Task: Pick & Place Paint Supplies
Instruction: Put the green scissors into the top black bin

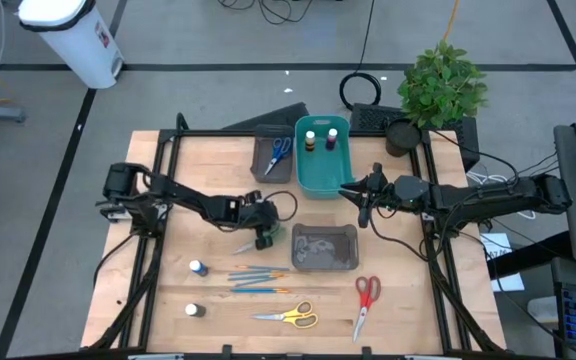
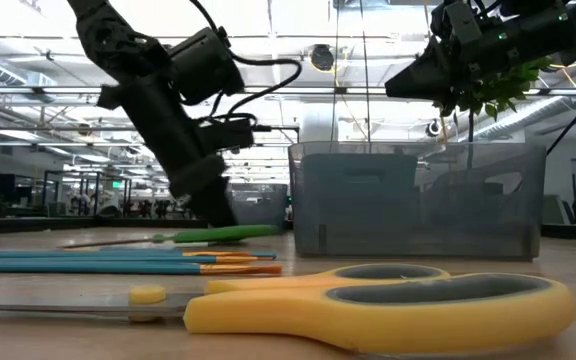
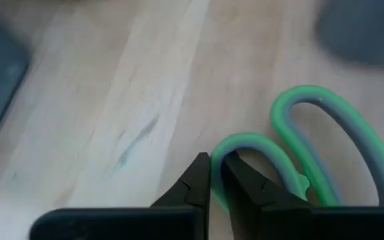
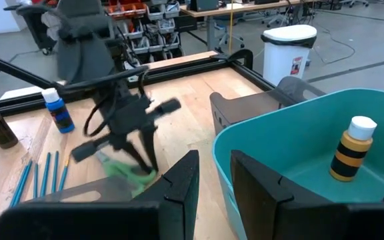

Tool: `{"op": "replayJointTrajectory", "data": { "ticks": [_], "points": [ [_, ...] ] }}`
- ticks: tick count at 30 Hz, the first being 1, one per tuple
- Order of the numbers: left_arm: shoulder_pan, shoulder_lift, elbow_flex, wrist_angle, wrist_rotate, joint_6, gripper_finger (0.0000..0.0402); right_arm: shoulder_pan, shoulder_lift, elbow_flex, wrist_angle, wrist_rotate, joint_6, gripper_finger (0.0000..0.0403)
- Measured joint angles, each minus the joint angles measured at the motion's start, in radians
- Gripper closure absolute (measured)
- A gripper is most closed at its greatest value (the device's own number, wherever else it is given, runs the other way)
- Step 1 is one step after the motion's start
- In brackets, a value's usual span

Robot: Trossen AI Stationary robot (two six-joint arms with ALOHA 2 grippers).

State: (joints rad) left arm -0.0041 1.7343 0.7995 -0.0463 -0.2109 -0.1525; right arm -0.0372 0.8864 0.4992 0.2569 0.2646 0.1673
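Note:
The green scissors (image 1: pixel 251 244) lie flat on the table left of the dark grey tray (image 1: pixel 323 262), and my left gripper (image 1: pixel 265 238) is shut on their handle (image 3: pixel 325 133). My right gripper (image 1: pixel 362 205) hangs in the air at the teal bin's (image 1: pixel 320 182) near right corner, its fingers (image 4: pixel 179 183) a little apart with nothing between them. Two paint bottles (image 1: pixel 310 140) stand in the bin. On the table lie several brushes (image 1: pixel 253 280), yellow scissors (image 1: pixel 290 316), red scissors (image 1: pixel 365 298) and two bottles (image 1: pixel 197 268). My left gripper pinches the rim of the green scissors' smaller handle loop (image 3: pixel 227 151) between its two fingers, one finger inside the loop and one outside. The fingers (image 2: pixel 216 210) slant down from the table's left side. The scissors lie flat on the table.
A second dark tray (image 1: pixel 273 170) at the back holds blue scissors (image 1: pixel 279 151). A potted plant (image 1: pixel 440 85) stands at the far right corner. Bare wood shows between the trays and around the near left.

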Motion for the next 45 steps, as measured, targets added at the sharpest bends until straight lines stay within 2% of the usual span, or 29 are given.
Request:
{"op": "replayJointTrajectory", "data": {
  "ticks": [9, 16, 18, 20, 23, 26, 30, 36, 39, 45],
  "points": [
    [0.061, -0.237, 0.000, -0.014, -0.054, 0.034, 0.0393, 0.000, 0.000, 0.000, 0.000, 0.000, 0.000, 0.0326],
    [0.176, -0.403, 0.001, 0.121, -0.148, 0.141, 0.0399, 0.000, 0.000, 0.000, 0.004, 0.000, 0.000, 0.0326],
    [0.219, -0.424, 0.005, 0.168, -0.129, 0.160, 0.0399, 0.000, 0.000, 0.000, 0.004, 0.000, 0.000, 0.0326],
    [0.261, -0.434, 0.004, 0.145, -0.042, 0.162, 0.0392, 0.000, 0.000, 0.000, 0.004, -0.001, 0.000, 0.0326],
    [0.298, -0.420, 0.003, 0.108, 0.125, 0.091, 0.0381, 0.000, 0.000, 0.000, 0.001, -0.002, 0.001, 0.0326],
    [0.282, -0.367, 0.003, 0.093, 0.182, -0.007, 0.0372, 0.000, 0.000, 0.000, 0.002, -0.003, 0.000, 0.0326],
    [0.202, -0.265, 0.003, 0.113, 0.142, -0.055, 0.0355, -0.001, 0.000, 0.000, 0.005, -0.003, -0.004, 0.0326],
    [0.115, -0.132, 0.003, 0.087, -0.083, -0.137, 0.0311, 0.000, 0.000, 0.000, 0.005, -0.003, -0.004, 0.0326],
    [0.097, -0.096, 0.003, 0.076, -0.086, -0.165, 0.0290, 0.000, 0.000, 0.000, 0.006, -0.003, -0.004, 0.0326],
    [0.068, -0.026, 0.003, 0.087, -0.006, -0.164, 0.0274, 0.000, 0.000, 0.000, 0.006, -0.003, -0.004, 0.0326]
  ]
}}
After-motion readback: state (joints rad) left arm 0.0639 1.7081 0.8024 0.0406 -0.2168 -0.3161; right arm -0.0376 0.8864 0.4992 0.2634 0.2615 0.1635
